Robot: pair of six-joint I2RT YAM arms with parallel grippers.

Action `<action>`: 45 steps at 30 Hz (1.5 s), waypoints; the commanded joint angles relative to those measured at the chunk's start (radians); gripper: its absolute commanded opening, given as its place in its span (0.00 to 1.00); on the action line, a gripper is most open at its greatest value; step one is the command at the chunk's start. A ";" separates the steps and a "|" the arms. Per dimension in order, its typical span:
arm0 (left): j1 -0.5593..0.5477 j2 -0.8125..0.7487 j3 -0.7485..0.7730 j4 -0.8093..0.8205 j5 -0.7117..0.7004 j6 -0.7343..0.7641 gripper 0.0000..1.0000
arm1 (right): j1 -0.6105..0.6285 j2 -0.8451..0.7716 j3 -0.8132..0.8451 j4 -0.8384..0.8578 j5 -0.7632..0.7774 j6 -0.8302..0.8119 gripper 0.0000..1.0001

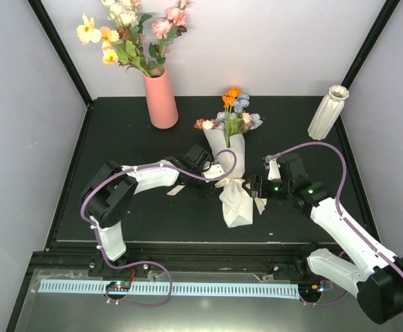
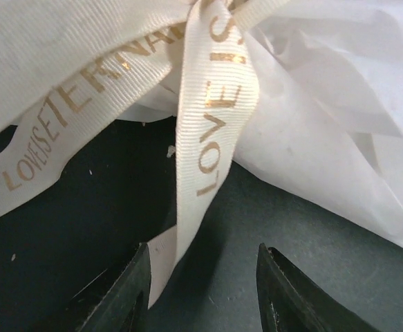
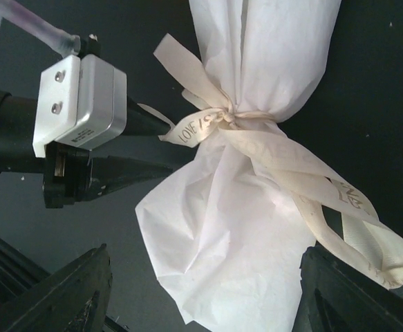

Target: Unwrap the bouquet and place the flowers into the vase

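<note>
While the bouquet (image 1: pixel 232 166) lies mid-table, blooms toward 12 o'clock, left gripper (image 2: pixel 202 257) at its 9 o'clock is parted, ribbon (image 2: pixel 215 104) tail hanging between; right gripper (image 3: pixel 204 257) at 3 o'clock gapes wide, empty. Vase (image 1: pixel 327 112) at 2 o'clock.

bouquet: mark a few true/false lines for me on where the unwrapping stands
1. The ribbon is knotted around the bouquet. True.
2. The flowers stand in the white vase. False: they lie wrapped in paper on the table.
3. The left gripper is clamped on the ribbon. False: its jaws stand apart, with a ribbon tail hanging between them.
4. The white vase stands near the table's far right corner. True.
</note>
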 commanded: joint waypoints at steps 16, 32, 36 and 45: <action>0.005 0.038 -0.007 0.193 0.081 -0.022 0.02 | 0.074 0.267 -0.033 0.031 -0.006 0.144 0.83; 0.000 0.043 -0.072 0.300 0.227 -0.195 0.02 | 0.192 0.490 0.078 0.031 0.148 0.250 0.82; -0.001 0.038 -0.071 0.302 0.243 -0.223 0.02 | 0.205 0.549 0.105 0.023 0.182 0.248 0.74; -0.003 -0.015 -0.076 0.273 0.260 -0.296 0.02 | 0.204 0.619 0.118 0.046 0.184 0.190 0.51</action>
